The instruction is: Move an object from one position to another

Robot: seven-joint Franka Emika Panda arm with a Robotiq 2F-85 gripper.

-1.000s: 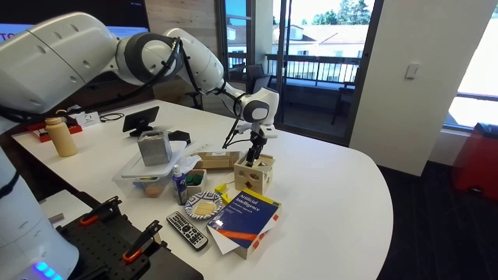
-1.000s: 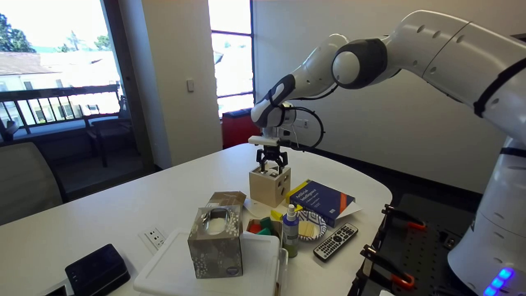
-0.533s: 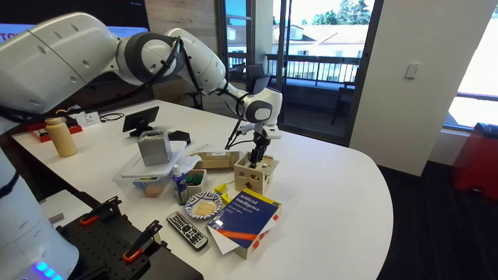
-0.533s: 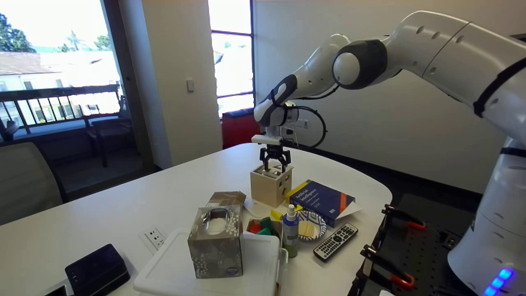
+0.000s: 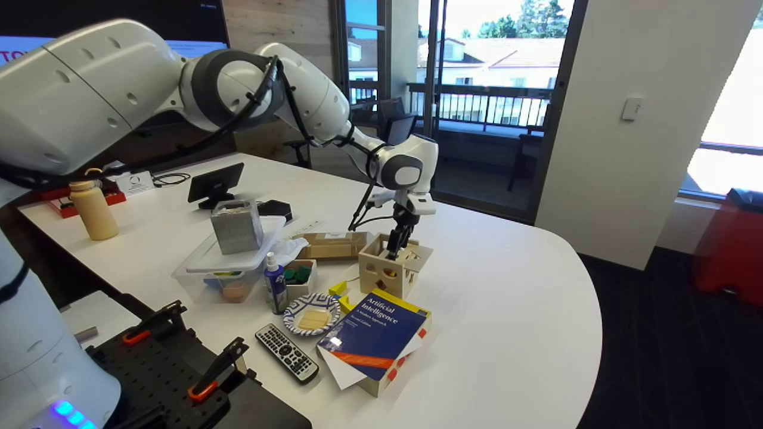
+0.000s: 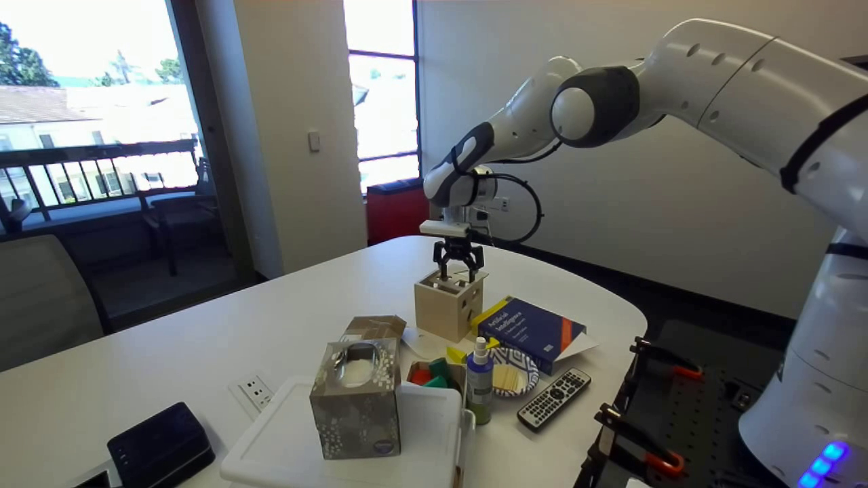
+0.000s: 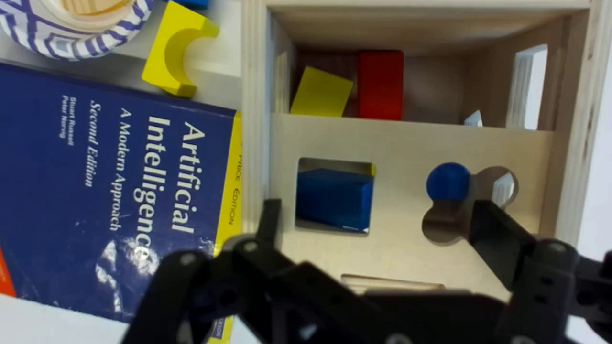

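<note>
The fingers [image 7: 499,243] are apart, down at the lid [image 7: 397,191], which partly covers the wooden box [image 6: 437,312] and pokes out one side. Sliding it off seems the job; next, probably push gently, straight.

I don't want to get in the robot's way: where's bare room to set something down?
Bare table runs from the book and wooden box to the rounded end. Another patch lies between the black box, cardboard carton and the edge by the grey chair. It's crowded around the paper plate: remote, spray bottle and book. The gripper occupies the wooden box's top.
</note>
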